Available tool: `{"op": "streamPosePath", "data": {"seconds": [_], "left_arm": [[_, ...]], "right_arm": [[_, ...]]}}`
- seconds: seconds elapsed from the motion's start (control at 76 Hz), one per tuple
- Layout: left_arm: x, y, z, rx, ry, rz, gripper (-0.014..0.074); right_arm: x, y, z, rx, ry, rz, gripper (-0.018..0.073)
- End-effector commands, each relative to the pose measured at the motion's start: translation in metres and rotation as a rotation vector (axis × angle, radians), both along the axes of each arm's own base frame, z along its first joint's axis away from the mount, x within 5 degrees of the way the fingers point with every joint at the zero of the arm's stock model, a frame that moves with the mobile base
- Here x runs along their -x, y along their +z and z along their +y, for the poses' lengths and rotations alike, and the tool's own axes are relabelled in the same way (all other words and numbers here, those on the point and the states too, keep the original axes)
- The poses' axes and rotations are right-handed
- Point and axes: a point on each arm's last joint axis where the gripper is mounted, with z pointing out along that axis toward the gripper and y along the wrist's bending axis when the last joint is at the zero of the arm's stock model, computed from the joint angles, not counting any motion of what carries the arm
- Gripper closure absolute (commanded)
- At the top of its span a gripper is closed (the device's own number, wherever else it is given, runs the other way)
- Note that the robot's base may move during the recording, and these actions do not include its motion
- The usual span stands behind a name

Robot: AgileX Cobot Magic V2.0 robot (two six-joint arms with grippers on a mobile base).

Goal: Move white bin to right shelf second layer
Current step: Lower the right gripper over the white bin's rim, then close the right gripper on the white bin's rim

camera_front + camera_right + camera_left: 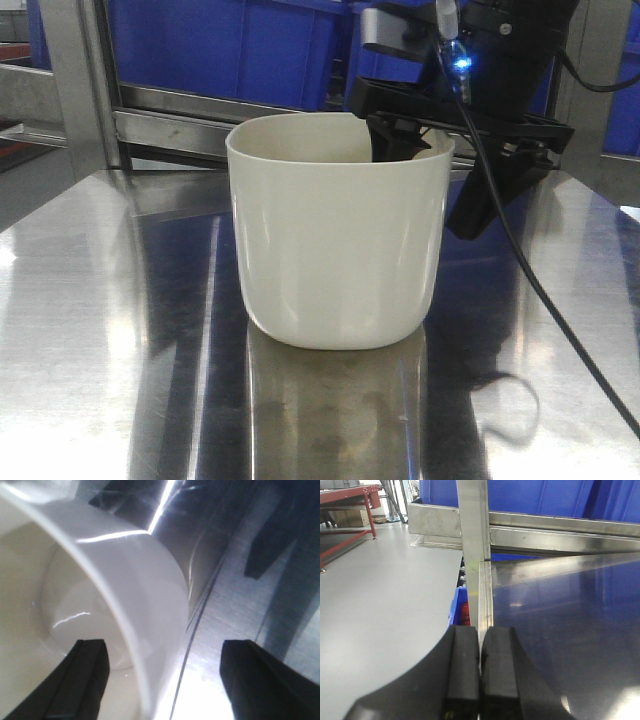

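The white bin stands upright on the flat steel table, near its middle. My right gripper is open and straddles the bin's right rim, one finger inside the tub and the other outside. In the right wrist view the bin wall runs between the two fingers of that gripper, and neither pad touches it. My left gripper is shut on nothing, low at the table's left edge. The right shelf second layer is out of view.
Blue crates sit on a steel rack behind the table. A steel upright rises just ahead of the left gripper. The right arm's black cable trails over the table's right side. A red frame stands on the grey floor at far left.
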Motion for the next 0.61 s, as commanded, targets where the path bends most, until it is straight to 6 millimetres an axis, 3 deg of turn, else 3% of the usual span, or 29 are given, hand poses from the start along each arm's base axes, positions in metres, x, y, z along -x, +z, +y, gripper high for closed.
{"op": "streamPosePath", "data": {"seconds": [0.0, 0.329, 0.408, 0.474, 0.592], "left_arm": [[-0.0007, -0.0039, -0.0003, 0.009, -0.004, -0.062, 0.0512], [-0.0007, -0.0039, -0.0003, 0.009, -0.004, -0.062, 0.0512], [-0.0007, -0.0039, -0.0003, 0.009, -0.004, -0.062, 0.0512], [-0.0007, -0.0039, -0.0003, 0.009, -0.004, -0.062, 0.0512], [-0.0007, -0.0039, -0.0003, 0.009, -0.004, -0.062, 0.0512]], "right_arm": [[-0.0011, 0.0246, 0.0008, -0.049, -0.009, -0.088, -0.0009], [-0.0040, 0.0193, 0.0020, -0.046, -0.012, -0.084, -0.0007], [-0.0043, 0.0194, 0.0020, -0.047, -0.012, -0.086, 0.0037], [-0.0043, 0.0194, 0.0020, -0.047, -0.012, -0.086, 0.0143], [-0.0035, 0.0224, 0.0017, -0.051, -0.013, -0.095, 0.0444]]}}
